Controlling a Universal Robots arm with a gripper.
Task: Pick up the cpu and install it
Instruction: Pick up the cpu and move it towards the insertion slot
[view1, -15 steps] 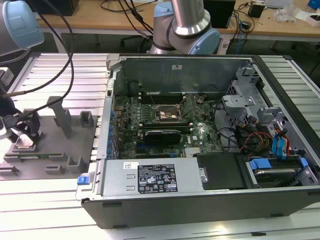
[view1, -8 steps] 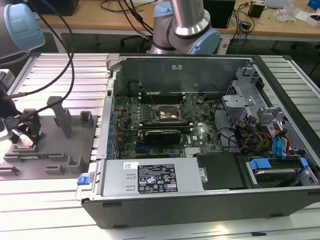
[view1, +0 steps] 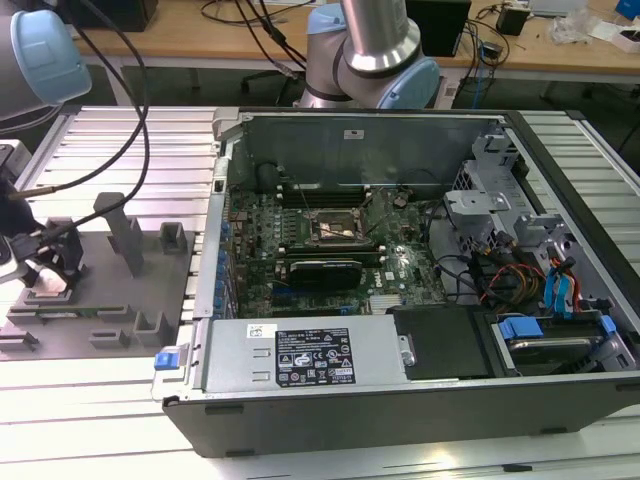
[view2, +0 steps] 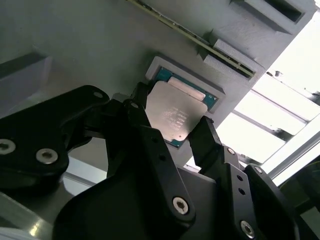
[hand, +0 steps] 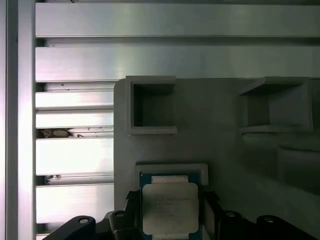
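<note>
the cpu lies flat in a shallow square nest of the grey holder plate on the ribbed tabletop, its silver top facing up and its sides square to the nest walls; being square, it has no long axis. in both wrist views the pincer is part open around the cpu with one black finger at each of two opposite edges. in the exterior view the pincer is low over the plate, well apart from the open computer case.
</note>
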